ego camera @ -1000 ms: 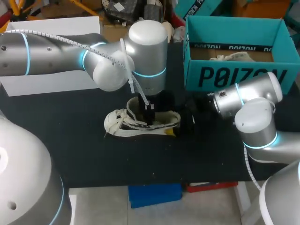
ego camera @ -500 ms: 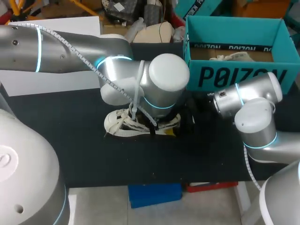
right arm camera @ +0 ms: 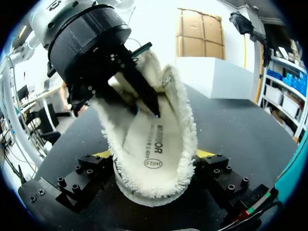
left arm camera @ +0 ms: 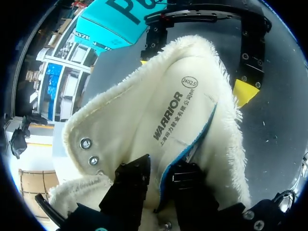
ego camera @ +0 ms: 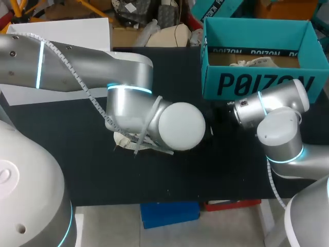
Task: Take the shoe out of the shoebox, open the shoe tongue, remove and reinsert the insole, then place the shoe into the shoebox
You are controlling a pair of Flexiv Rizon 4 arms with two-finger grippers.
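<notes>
- Head view: the black table (ego camera: 61,154) fills the frame, and my two arms come in from opposite sides.
- My left arm (ego camera: 128,98) reaches past mid-table and folds down over the shoe (ego camera: 122,139). Only a cream sliver of the toe shows beneath the wrist.
- My right arm (ego camera: 277,123) sits at the table's right side, in front of the shoebox, with its wrist turned towards the shoe.
- The teal shoebox (ego camera: 257,85) stands open at the far right of the table. A white item (ego camera: 254,63) lies inside it.
- The shoe is outside the shoebox, at mid-table between my two wrists. In the right wrist view its fleece-lined mouth gapes wide, heel end nearest that camera.
- The cream insole (right arm camera: 153,144) is inside the shoe with its printed face up. In the left wrist view one blue-backed edge is lifted off the lining.
- My right claw (right arm camera: 154,156) stands wide, with one yellow tip on each side of the heel. Both tips press into the fleece, so it is clamped on the shoe.
- My left claw (left arm camera: 162,168) is dipped into the shoe's mouth. Its two black fingers are closed on the insole's raised blue edge, one on each face.
</notes>
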